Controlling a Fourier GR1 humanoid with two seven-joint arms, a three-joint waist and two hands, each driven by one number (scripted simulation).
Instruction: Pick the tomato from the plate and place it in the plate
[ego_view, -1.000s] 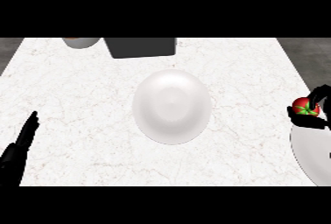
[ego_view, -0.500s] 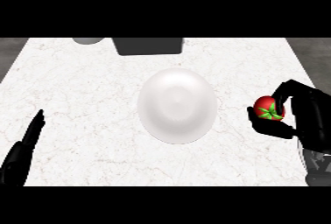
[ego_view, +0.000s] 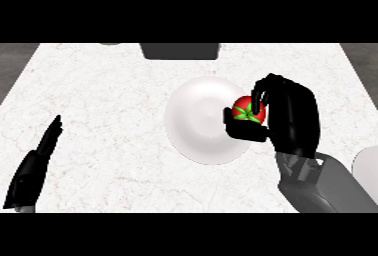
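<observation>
A red tomato (ego_view: 246, 110) with a green stalk sits in my right hand (ego_view: 289, 117), whose fingers and thumb curl round it. The hand holds it over the right rim of a white plate (ego_view: 198, 120) in the middle of the marble counter. At the right edge a sliver of a second white plate (ego_view: 367, 167) shows behind my right forearm. My left hand (ego_view: 37, 162) rests open at the lower left, fingers straight and pointing up, far from both plates.
A dark grey box (ego_view: 180, 50) stands at the counter's far edge, behind the middle plate. A small grey object (ego_view: 111, 43) peeks in to its left. The counter's left and right edges (ego_view: 18, 80) fall off to a darker floor.
My right hand has carried the tomato leftward from the right edge of the view to the middle plate's right rim. The view has shifted, so the plate shows further right.
</observation>
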